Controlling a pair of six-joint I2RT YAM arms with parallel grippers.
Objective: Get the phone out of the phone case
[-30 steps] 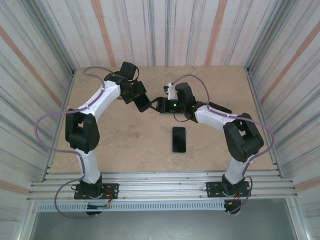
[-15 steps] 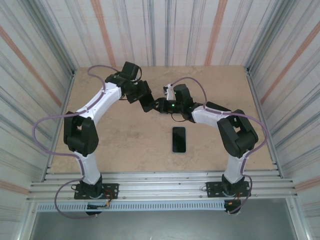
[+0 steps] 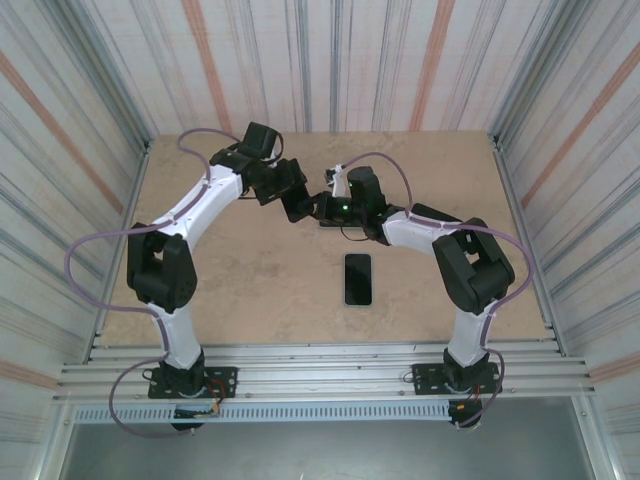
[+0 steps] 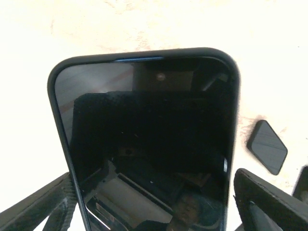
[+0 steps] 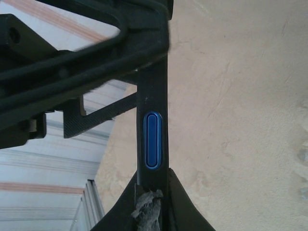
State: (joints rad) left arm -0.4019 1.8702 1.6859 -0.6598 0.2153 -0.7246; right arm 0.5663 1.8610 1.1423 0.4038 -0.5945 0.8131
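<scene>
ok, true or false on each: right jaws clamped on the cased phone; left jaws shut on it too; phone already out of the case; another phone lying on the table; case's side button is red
1. The right gripper has its jaws closed on the edge of the cased phone. True.
2. The left gripper is shut on it too. False: its jaws stand open, one finger either side of the phone.
3. The phone is out of the case. False: the screen sits inside the case's rim.
4. A black phone lies flat on the table, nearer the arm bases than the grippers. True.
5. The side button is red. False: it is blue.
</scene>
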